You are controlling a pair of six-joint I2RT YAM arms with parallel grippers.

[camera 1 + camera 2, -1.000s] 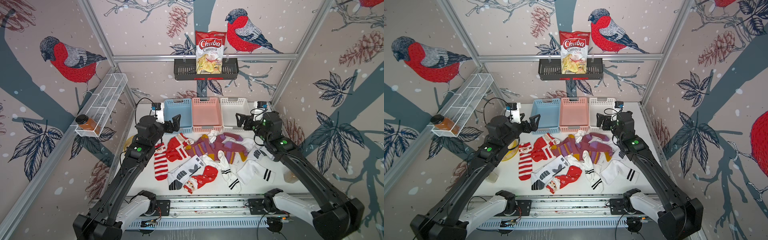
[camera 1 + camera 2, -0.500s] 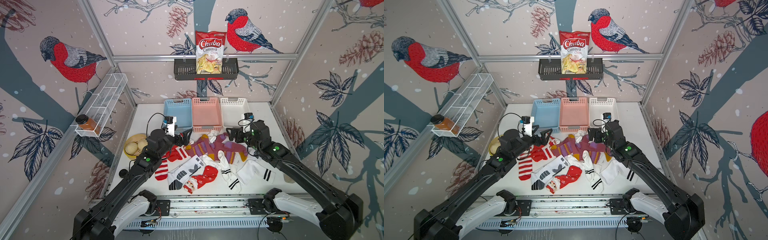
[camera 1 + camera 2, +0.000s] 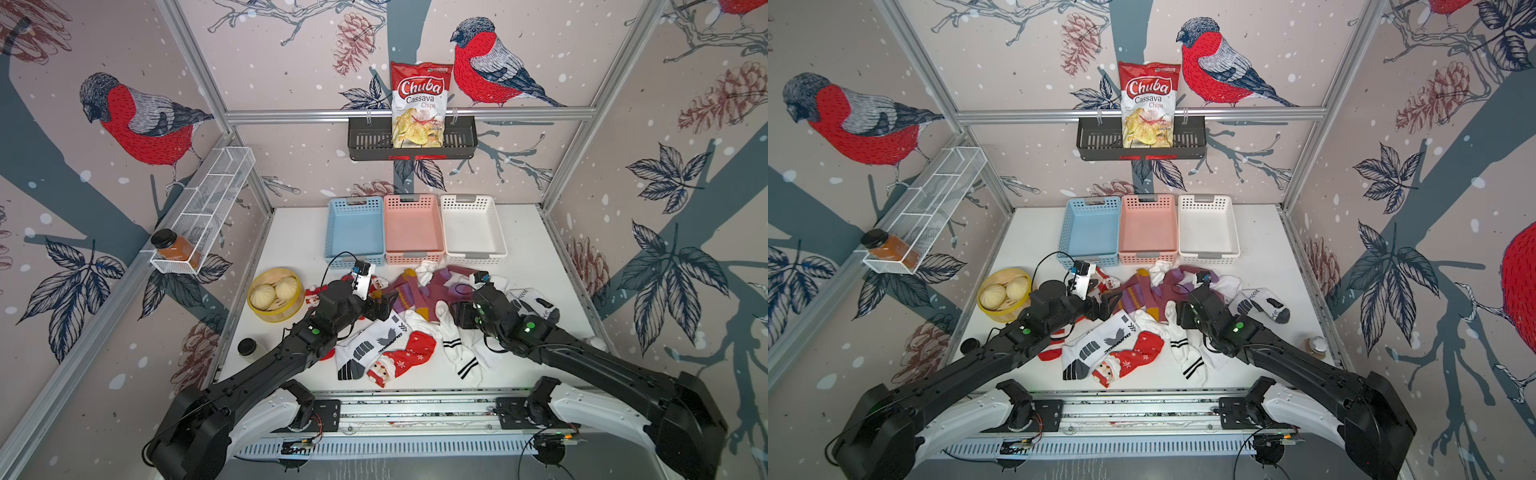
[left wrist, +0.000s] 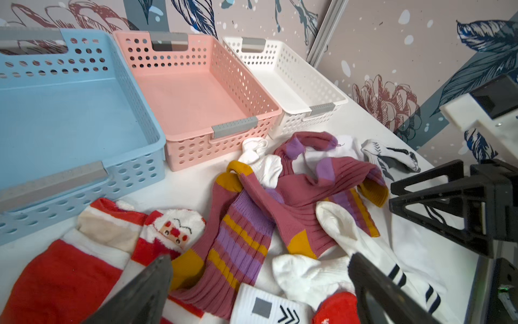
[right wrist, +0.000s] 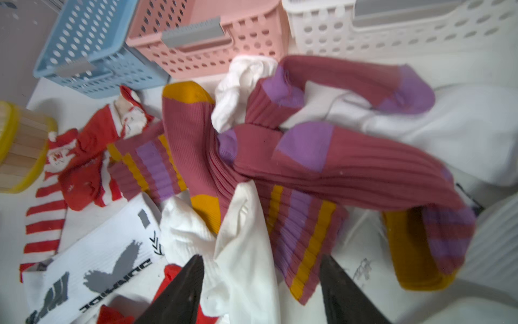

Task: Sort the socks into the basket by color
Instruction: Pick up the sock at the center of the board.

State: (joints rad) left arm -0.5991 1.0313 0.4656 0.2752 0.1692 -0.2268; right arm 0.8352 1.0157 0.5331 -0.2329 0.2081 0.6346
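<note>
The socks lie in a pile in front of three baskets: blue, pink and white, none with anything inside. Maroon-purple socks fill the middle. Red Santa socks and white socks with black marks lie nearer the front. My left gripper is open low over a maroon sock and a white one. My right gripper is open too, its jaws either side of a white sock and a maroon cuff, gripping neither.
A yellow steamer with buns stands left of the pile, with a small dark-lidded jar near it. Another jar stands at the table's right edge. A wire shelf hangs on the left wall and a black rack holding a chips bag on the back wall.
Both arms have come down and forward from near the baskets onto the sock pile. The right jaws have narrowed; the left jaws stay wide.
</note>
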